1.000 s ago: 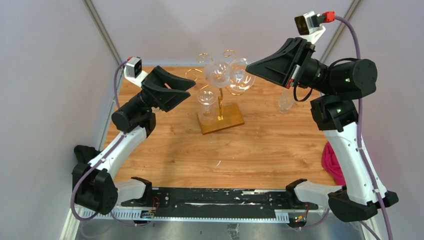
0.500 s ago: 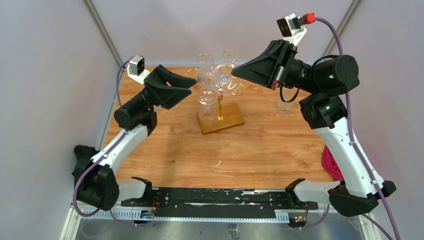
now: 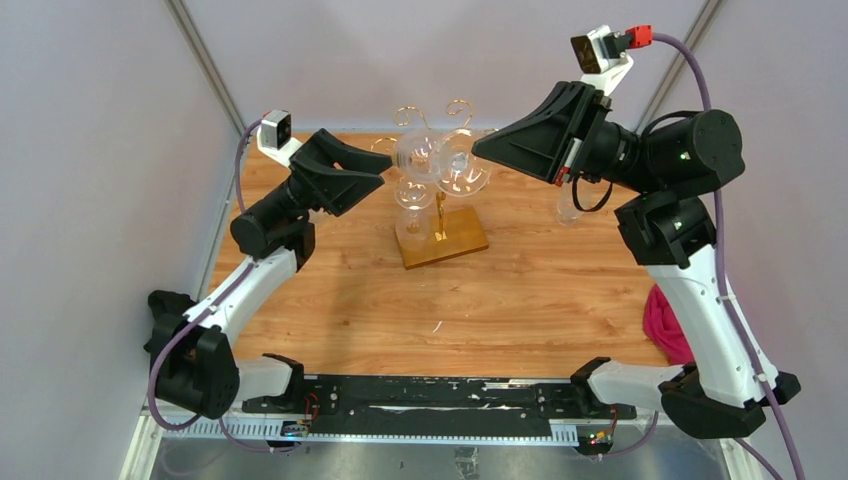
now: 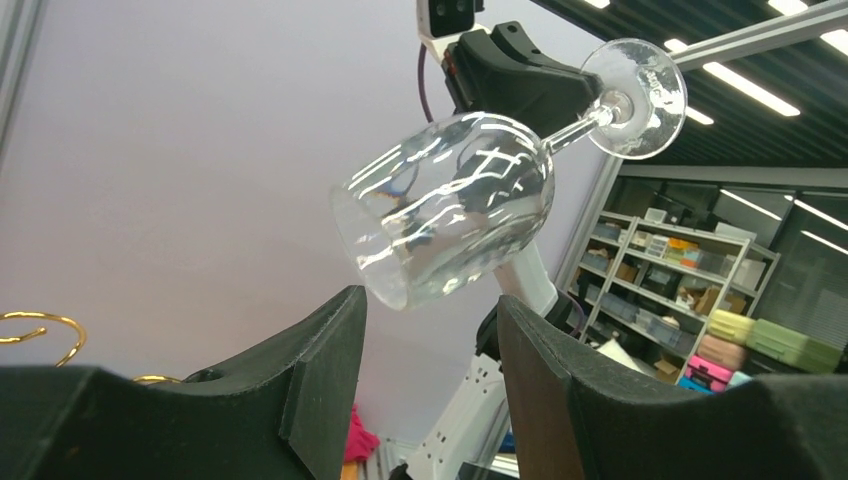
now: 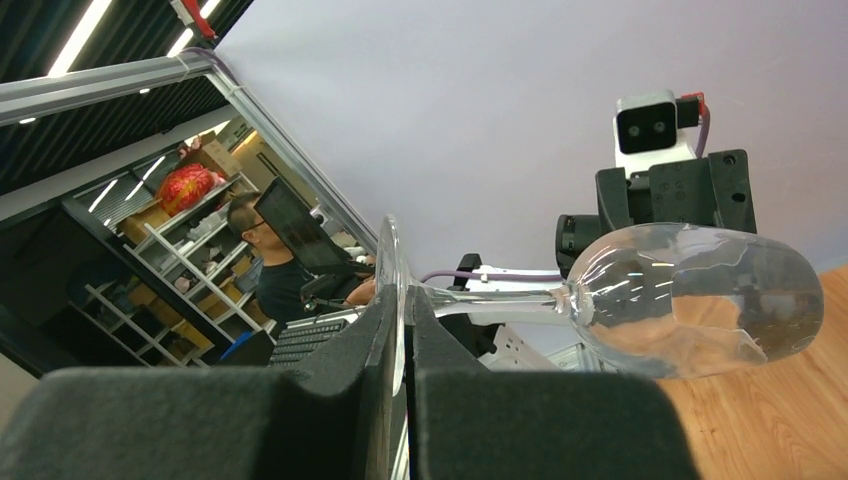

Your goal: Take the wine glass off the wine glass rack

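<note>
The wine glass [image 5: 700, 300] is clear and empty, and it is steeply tilted in the air, mouth down. My right gripper [image 5: 402, 330] pinches its round foot, and the bowl points away from it. The glass is near the curled top arms of the wine glass rack [image 3: 450, 240], a gold wire stand that is upright on its wooden base on the table [image 3: 520, 290].

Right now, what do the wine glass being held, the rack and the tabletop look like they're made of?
Wine glass: clear glass, glossy; the background shows through it and it throws sharp highlights.
Wine glass rack: thin gold-toned wire, probably metal, on a flat base that looks like wood.
Tabletop: warm wood grain with a smooth finish, possibly laminate.
</note>
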### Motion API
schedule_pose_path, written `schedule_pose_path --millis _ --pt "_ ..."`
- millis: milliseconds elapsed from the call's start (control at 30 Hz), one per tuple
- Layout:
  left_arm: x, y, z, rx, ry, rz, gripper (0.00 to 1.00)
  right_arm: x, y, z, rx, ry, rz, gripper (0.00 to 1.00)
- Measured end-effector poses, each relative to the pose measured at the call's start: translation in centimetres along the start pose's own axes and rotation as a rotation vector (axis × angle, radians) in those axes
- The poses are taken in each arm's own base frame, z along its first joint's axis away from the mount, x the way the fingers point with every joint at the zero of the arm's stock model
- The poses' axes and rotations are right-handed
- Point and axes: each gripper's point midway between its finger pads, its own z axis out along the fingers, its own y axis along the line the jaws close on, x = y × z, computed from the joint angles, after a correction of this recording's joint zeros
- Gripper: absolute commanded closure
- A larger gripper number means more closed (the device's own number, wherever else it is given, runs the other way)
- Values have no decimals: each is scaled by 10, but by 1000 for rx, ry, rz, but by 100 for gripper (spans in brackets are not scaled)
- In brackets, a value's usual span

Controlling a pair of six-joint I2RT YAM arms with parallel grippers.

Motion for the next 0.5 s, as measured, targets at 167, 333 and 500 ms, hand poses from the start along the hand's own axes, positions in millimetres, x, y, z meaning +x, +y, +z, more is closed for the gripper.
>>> schedule_pose_path --millis 167,333,500 --pt "-2 0 0 -2 -4 -7 43 9 -22 3 6 8 60 100" --pt "-4 1 -1 -12 -9 -13 44 15 -32 8 -47 -1 94 100" --pt "-11 -11 0 -8 -23 -12 51 19 -34 7 -143 -32 105 100"
